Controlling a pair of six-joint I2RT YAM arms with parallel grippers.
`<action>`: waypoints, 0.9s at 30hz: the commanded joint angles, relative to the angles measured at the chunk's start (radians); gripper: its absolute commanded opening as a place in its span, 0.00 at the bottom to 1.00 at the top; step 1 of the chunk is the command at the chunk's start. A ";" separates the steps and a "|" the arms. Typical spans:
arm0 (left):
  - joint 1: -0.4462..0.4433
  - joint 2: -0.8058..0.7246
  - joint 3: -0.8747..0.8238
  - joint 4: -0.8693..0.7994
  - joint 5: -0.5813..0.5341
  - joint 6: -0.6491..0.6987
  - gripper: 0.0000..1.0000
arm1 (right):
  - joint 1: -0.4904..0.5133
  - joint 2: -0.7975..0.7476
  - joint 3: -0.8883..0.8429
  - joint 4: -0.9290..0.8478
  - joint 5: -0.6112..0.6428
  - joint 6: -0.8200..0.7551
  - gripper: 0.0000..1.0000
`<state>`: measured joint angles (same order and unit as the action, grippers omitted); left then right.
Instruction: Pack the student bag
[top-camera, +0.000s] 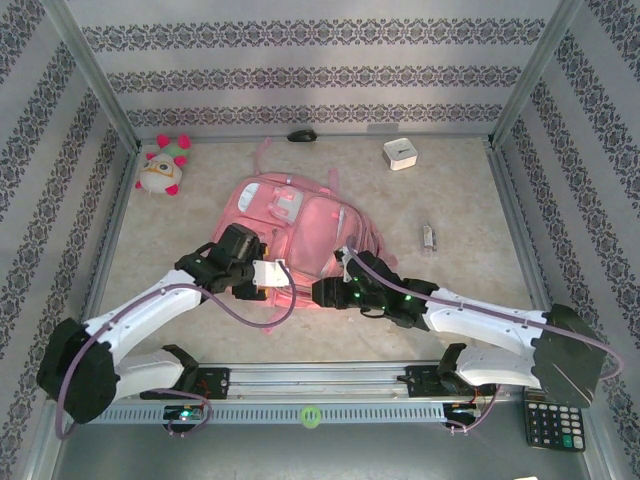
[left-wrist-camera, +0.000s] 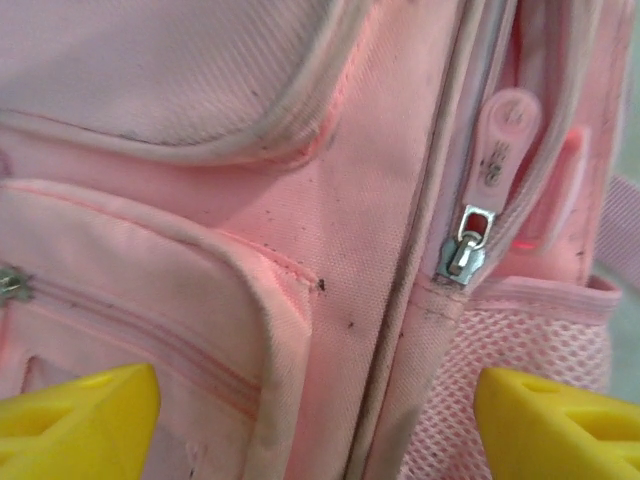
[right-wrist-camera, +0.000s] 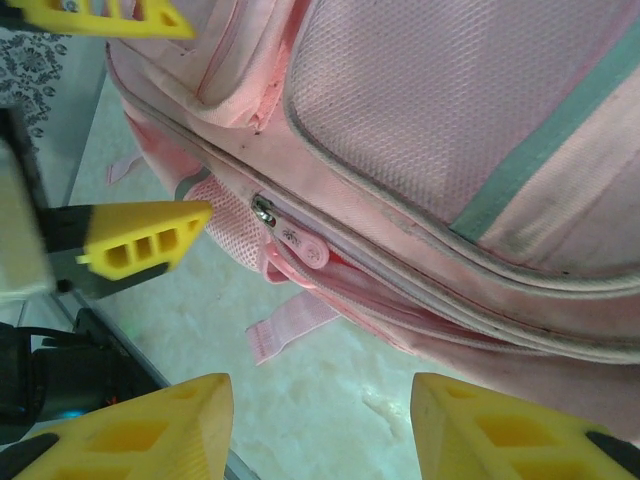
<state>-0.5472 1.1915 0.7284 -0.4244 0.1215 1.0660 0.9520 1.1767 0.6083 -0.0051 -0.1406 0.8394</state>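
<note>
The student bag (top-camera: 300, 225), a big pink backpack, lies flat in the middle of the table. Its main zipper is partly open near the lower corner, with the pink pull tab (left-wrist-camera: 500, 140) next to the metal slider (left-wrist-camera: 465, 250); the same pull tab (right-wrist-camera: 300, 245) hangs by the mesh side pocket. My left gripper (left-wrist-camera: 318, 425) hovers open over the bag's lower left corner (top-camera: 262, 275), yellow fingertips (left-wrist-camera: 80, 420) wide apart, gripping nothing. My right gripper (right-wrist-camera: 320, 430) is open over bare table just below the bag's edge (top-camera: 325, 292), a loose strap (right-wrist-camera: 290, 325) ahead of it.
A white-and-pink plush toy (top-camera: 163, 165) sits at the back left. A white box (top-camera: 400, 154) and a dark mouse-like object (top-camera: 302, 135) lie near the back wall. A small clear item (top-camera: 429, 237) rests right of the bag. A calculator (top-camera: 553, 422) is at the front right.
</note>
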 joint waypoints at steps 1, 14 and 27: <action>0.007 0.045 -0.012 0.131 -0.045 0.100 0.83 | 0.010 0.038 -0.008 0.096 -0.035 0.019 0.51; 0.009 -0.021 -0.053 0.171 0.096 -0.107 0.09 | -0.017 0.070 -0.029 0.200 -0.046 0.086 0.54; 0.022 -0.111 -0.118 0.231 0.248 -0.305 0.00 | -0.006 0.138 -0.003 0.281 -0.077 0.149 0.56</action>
<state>-0.5343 1.1042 0.6090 -0.2375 0.2485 0.8501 0.9428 1.2835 0.5747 0.2443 -0.2192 0.9737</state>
